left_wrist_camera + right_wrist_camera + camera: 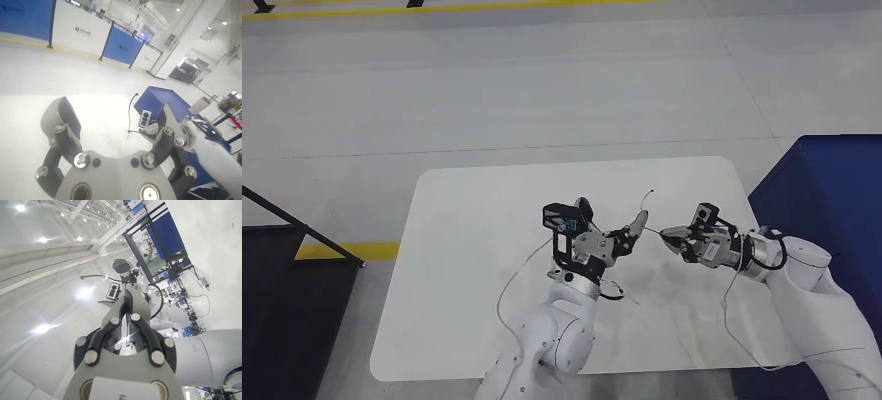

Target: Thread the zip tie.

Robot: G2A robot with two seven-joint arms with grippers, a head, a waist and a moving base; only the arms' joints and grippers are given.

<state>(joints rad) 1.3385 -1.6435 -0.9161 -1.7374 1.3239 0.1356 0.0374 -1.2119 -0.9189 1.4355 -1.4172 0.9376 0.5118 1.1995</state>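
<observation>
Zip tie (129, 111) hung above table (472, 300), pinched near its lower end by R gripper (127, 294), jaws closed tight on it. L gripper (115, 106) was spread wide, w/ tie beyond its fingers. Both grippers sat close together over mid-table.

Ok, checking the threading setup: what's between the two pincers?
The zip tie: gripped by the shut right pincer, rising before the open left pincer, seen in the left wrist view.
</observation>
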